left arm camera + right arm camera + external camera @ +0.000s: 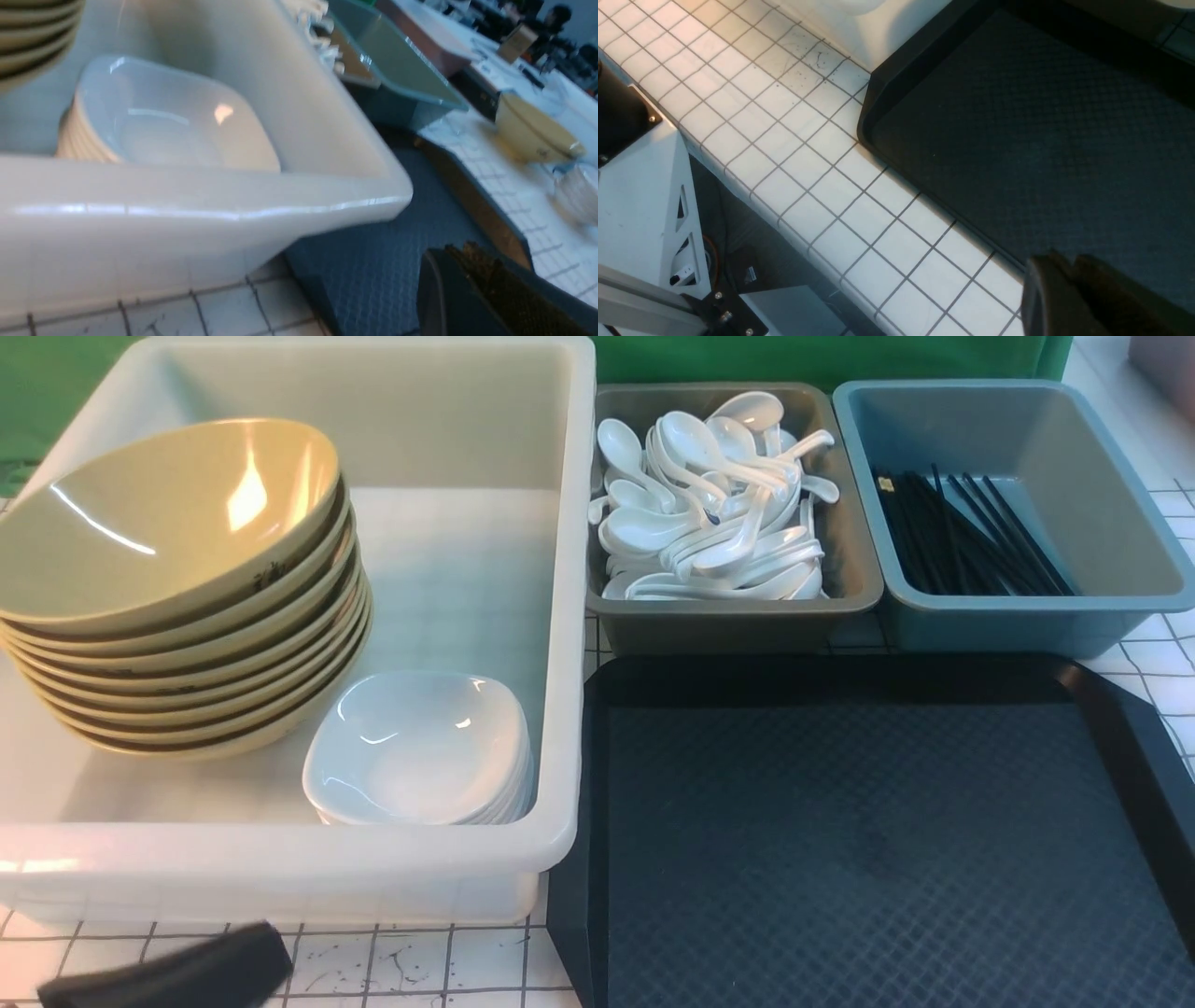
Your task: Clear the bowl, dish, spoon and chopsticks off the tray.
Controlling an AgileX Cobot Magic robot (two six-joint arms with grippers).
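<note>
The front camera sits on the robot's side and looks forward and down at the black tray [878, 831], with the white tub [569, 616] just beside it. The left wrist camera sits low and very near the tub [233, 219], looking past its corner to the tray [373, 266]. The right wrist camera looks down on the tray's [1017, 140] near corner and the tiled tabletop [784, 154]. All three views share the tray.

The right claw [1069, 270], nearly closed, hangs over the bare tray's [896, 84] near rim.
</note>
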